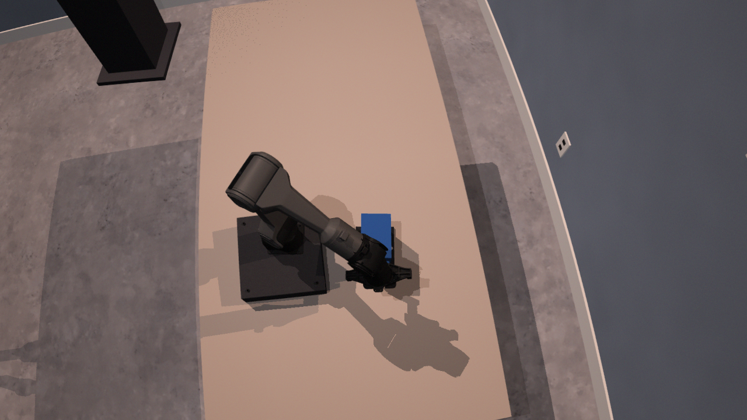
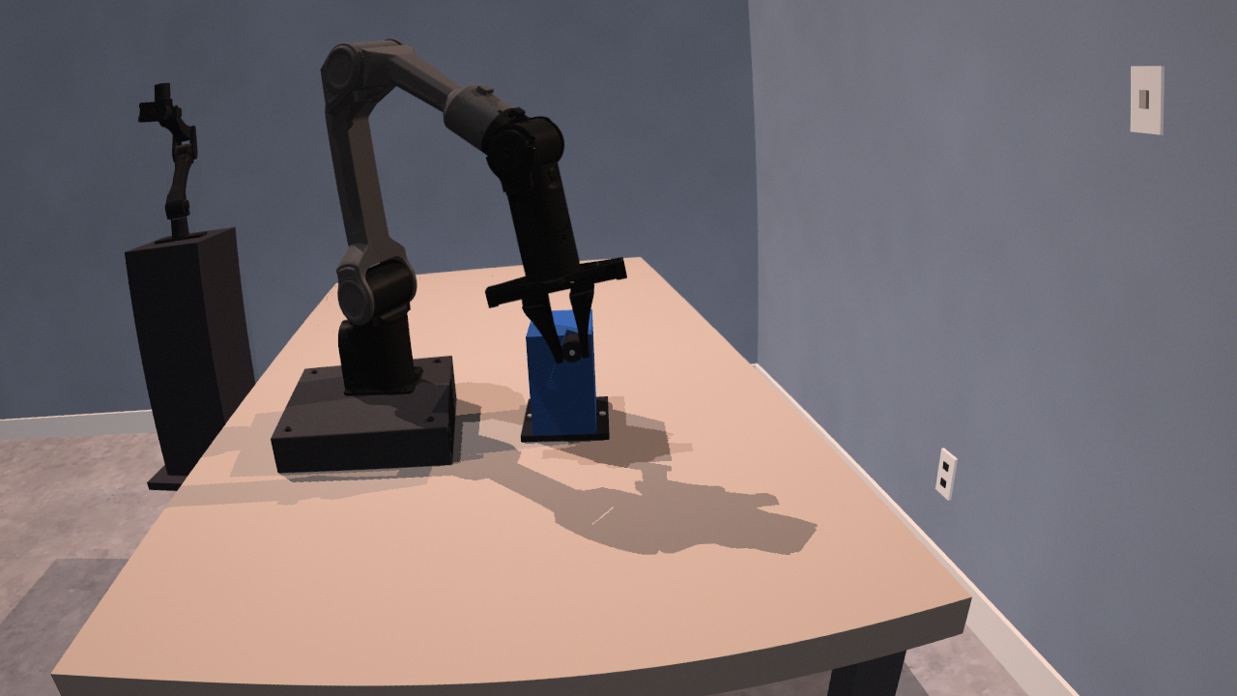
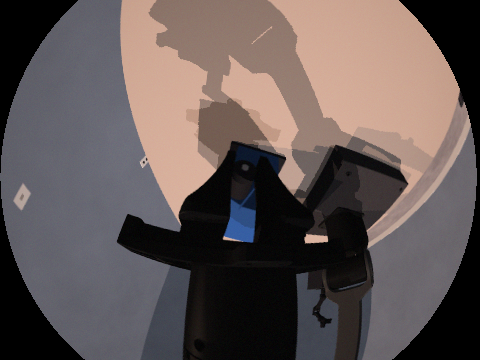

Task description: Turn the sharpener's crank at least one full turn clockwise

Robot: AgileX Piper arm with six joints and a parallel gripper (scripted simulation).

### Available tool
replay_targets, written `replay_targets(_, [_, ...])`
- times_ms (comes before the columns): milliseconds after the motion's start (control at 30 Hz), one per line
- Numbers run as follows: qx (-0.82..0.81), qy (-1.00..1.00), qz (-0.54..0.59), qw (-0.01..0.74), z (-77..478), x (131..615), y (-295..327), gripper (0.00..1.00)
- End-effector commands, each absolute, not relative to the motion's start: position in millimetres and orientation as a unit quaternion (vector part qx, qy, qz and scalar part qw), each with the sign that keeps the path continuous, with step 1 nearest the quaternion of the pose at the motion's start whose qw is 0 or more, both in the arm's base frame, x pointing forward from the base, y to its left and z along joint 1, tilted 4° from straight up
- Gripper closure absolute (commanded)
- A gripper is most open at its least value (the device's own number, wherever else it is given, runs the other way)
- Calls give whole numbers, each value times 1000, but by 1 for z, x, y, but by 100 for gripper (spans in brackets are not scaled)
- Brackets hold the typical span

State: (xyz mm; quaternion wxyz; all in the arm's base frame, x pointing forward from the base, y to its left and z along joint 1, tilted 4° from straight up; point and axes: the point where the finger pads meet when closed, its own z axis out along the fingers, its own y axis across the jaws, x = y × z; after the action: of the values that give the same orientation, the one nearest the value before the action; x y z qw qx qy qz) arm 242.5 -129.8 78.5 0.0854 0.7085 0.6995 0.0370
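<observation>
Table (image 2: 484, 571): tan top, carrying the arm's long shadow at the near end.
Sharpener (image 2: 560, 397): blue upright box on a black foot plate, mid-table, just beside the arm's base.
Crank (image 2: 570, 339): small dark handle high on the sharpener's near face.
Gripper (image 2: 566, 350): pointing down over the sharpener's near face, jaws drawn narrow and clamped on the crank.
Base (image 2: 298, 449): black block under the arm, left of the sharpener.
Pedestal (image 2: 186, 346): black column on the floor left of the table.
</observation>
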Motion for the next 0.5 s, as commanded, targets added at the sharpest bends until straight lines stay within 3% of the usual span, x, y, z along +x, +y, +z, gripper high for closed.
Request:
replay_targets(0, [708, 700, 37, 87, 78, 245, -130, 80])
replay_targets(467, [708, 700, 37, 86, 71, 256, -131, 80])
